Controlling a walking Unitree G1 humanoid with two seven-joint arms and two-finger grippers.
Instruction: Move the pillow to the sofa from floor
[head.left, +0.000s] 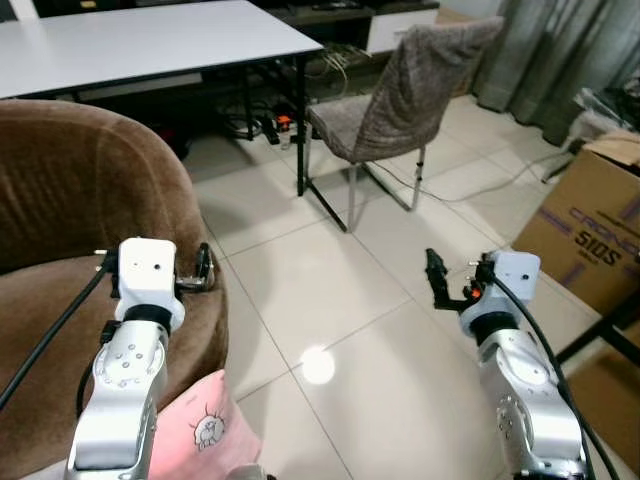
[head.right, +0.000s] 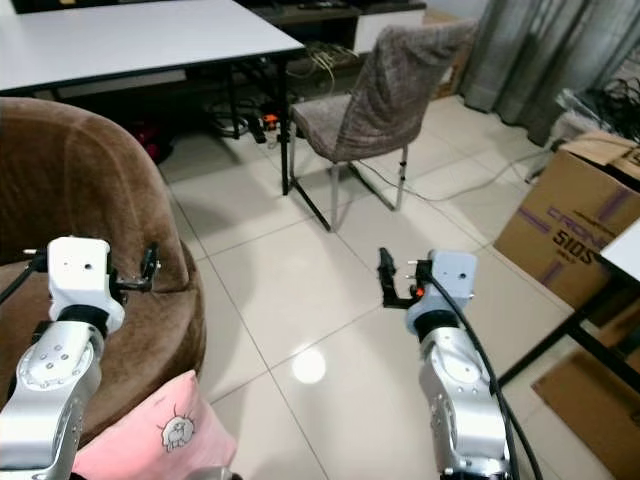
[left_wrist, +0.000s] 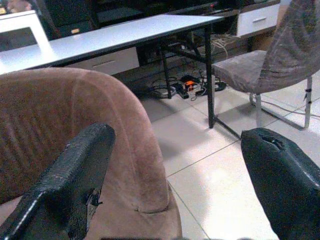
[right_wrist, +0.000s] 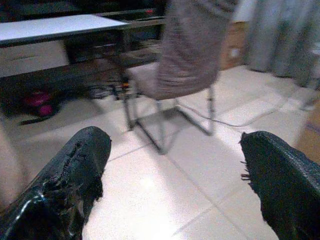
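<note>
A pink pillow (head.left: 205, 430) with a small drawing on it lies low in front of me, against the foot of the brown sofa (head.left: 70, 200); my left arm covers part of it. My left gripper (head.left: 204, 268) is raised over the sofa's front rim, above the pillow and apart from it. In the left wrist view its fingers (left_wrist: 65, 185) stand wide apart, open and empty. My right gripper (head.left: 435, 276) hangs over bare floor tiles to the right, and its fingers (right_wrist: 70, 180) are also spread open with nothing between them.
A white table (head.left: 150, 40) stands behind the sofa, with cables (head.left: 270, 125) under it. A grey chair (head.left: 400, 95) is ahead. A cardboard box (head.left: 590, 225) and a black table leg (head.left: 600, 335) crowd the right side. Curtains (head.left: 560, 60) hang at the far right.
</note>
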